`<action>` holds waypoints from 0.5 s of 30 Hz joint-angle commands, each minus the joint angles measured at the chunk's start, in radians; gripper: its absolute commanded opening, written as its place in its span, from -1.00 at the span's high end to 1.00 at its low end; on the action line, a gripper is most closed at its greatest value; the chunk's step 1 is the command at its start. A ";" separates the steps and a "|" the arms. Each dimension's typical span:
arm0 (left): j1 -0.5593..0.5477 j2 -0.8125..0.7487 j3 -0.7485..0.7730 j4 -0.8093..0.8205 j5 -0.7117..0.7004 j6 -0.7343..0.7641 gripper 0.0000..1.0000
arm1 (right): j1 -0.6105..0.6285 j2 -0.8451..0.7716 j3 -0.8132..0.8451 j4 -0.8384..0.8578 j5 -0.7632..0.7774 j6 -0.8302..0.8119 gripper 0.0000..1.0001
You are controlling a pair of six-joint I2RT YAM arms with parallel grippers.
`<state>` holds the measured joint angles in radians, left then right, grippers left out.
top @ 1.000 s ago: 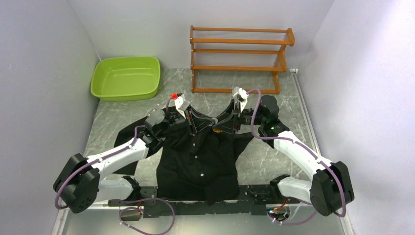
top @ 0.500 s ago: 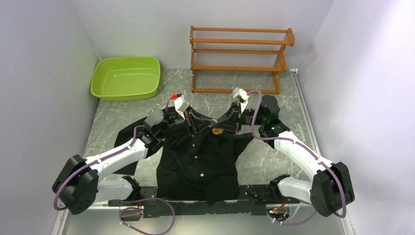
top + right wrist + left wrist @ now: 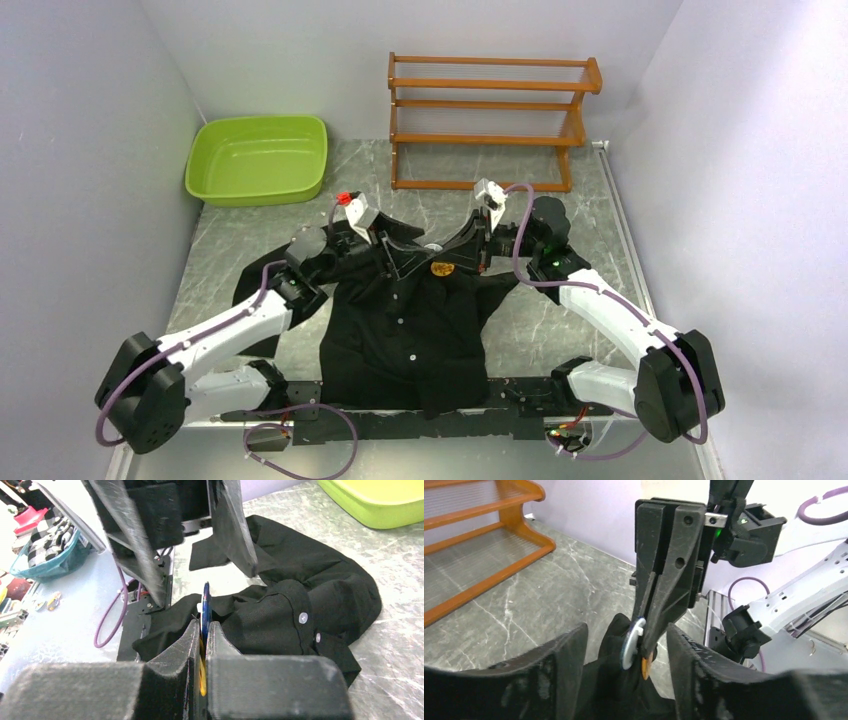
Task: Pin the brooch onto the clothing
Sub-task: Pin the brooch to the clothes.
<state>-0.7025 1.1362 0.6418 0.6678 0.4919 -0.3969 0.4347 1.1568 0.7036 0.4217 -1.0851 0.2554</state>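
Note:
The black shirt (image 3: 405, 330) lies flat on the table, collar toward the back. The brooch (image 3: 439, 267) sits as an orange dot near its collar. My right gripper (image 3: 203, 625) is shut on the brooch (image 3: 202, 676), edge-on, with its blue disc (image 3: 205, 607) sticking up above the fingertips. In the left wrist view the same pinch shows a white-blue disc (image 3: 632, 645) and an orange edge (image 3: 646, 666) against a raised fold of the shirt (image 3: 614, 690). My left gripper (image 3: 626, 630) stands open, its fingers (image 3: 554, 675) on either side of that pinch without touching it.
A green basin (image 3: 258, 158) stands at the back left and a wooden rack (image 3: 487, 120) at the back middle, the rack also in the left wrist view (image 3: 474, 555). Walls close in on both sides. The shirt's sleeves (image 3: 320, 580) are spread out to either side.
The left gripper has opened, let go of the brooch and drawn back a little to the left. The right gripper has shut on the brooch.

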 commanded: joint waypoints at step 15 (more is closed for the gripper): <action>0.003 -0.114 -0.050 -0.153 0.051 0.227 -0.28 | 0.001 -0.024 0.000 0.071 -0.018 0.007 1.00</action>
<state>-0.7036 0.9878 0.5720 0.5167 0.5041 -0.2302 0.4347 1.1568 0.7017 0.4355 -1.0801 0.2657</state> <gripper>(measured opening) 0.643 0.048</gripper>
